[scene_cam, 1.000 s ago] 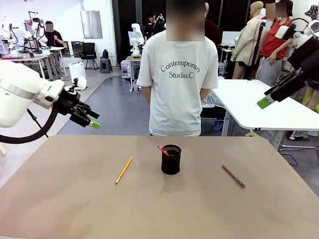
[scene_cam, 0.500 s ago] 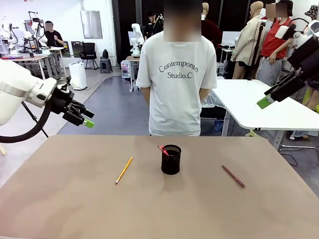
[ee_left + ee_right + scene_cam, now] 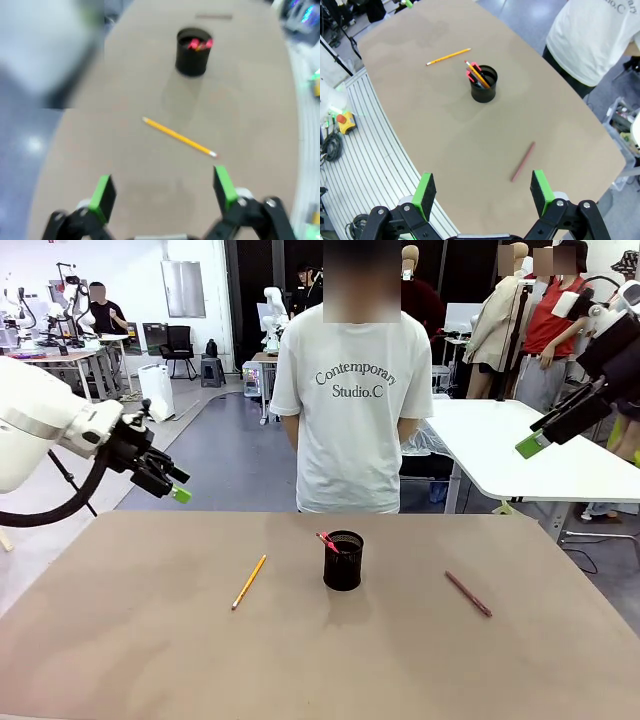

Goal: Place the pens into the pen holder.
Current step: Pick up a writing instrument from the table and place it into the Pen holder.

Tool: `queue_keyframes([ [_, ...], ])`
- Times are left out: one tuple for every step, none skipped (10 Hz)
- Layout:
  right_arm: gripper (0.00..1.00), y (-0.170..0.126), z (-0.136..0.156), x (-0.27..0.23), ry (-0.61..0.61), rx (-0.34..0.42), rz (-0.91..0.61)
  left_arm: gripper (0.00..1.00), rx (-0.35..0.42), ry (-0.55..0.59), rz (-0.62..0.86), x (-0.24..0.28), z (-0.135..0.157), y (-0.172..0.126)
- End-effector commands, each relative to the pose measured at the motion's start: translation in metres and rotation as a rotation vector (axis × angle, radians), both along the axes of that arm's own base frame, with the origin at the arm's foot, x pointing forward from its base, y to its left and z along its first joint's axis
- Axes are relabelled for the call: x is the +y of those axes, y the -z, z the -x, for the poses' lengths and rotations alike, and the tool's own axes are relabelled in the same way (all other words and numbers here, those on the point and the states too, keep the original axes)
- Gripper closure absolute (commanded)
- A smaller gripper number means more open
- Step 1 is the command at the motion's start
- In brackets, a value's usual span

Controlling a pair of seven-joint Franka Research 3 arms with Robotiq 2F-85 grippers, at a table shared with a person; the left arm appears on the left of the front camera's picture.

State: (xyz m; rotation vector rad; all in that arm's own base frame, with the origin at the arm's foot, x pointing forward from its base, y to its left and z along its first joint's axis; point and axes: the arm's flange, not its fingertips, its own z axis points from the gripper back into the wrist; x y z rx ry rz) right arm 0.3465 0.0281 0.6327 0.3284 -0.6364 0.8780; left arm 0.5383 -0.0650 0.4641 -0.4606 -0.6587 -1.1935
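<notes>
Left claw and right claw spread, empty, aloft; yellow pen flat at holder's 9 o'clock, maroon pen at 4, both likely light, stiff, roll-prone, so pinch mid-shaft.

Front looks across table — wrists overhead, all share pen holder.

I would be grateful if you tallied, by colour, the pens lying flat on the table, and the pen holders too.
Yellow-orange pen, lying flat: 1
Dark red-maroon pen, lying flat: 1
Black wire-mesh pen holder, a small upright cylinder: 1
Total: 3
What stands inside the holder is left out; its number is hard to tell.
</notes>
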Motion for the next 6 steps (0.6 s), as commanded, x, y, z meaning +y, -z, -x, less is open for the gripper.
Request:
queue_keyframes([
  [0.0, -0.001, 0.001, 0.0, -0.008, 0.0, -0.016, 0.0, 0.162, -0.124, -0.192, -0.037, 0.007, -0.004],
  [0.0, -0.001, 0.001, 0.0, -0.008, 0.0, -0.016, 0.0, 0.196, -0.192, -0.23, -0.054, 0.012, -0.007],
  [0.0, -0.001, 0.001, 0.0, -0.008, 0.0, -0.016, 0.0, 0.227, -0.254, -0.266, -0.069, 0.014, -0.009],
  [0.0, -0.001, 0.001, 0.0, -0.008, 0.0, -0.016, 0.0, 0.255, -0.314, -0.318, -0.086, 0.017, -0.01],
  [0.0, -0.001, 0.001, 0.0, -0.008, 0.0, -0.016, 0.0, 0.334, -0.357, -0.422, -0.096, 0.018, -0.01],
  [0.0, -0.001, 0.001, 0.0, -0.008, 0.0, -0.016, 0.0, 0.364, -0.382, -0.477, -0.105, 0.014, -0.008],
])
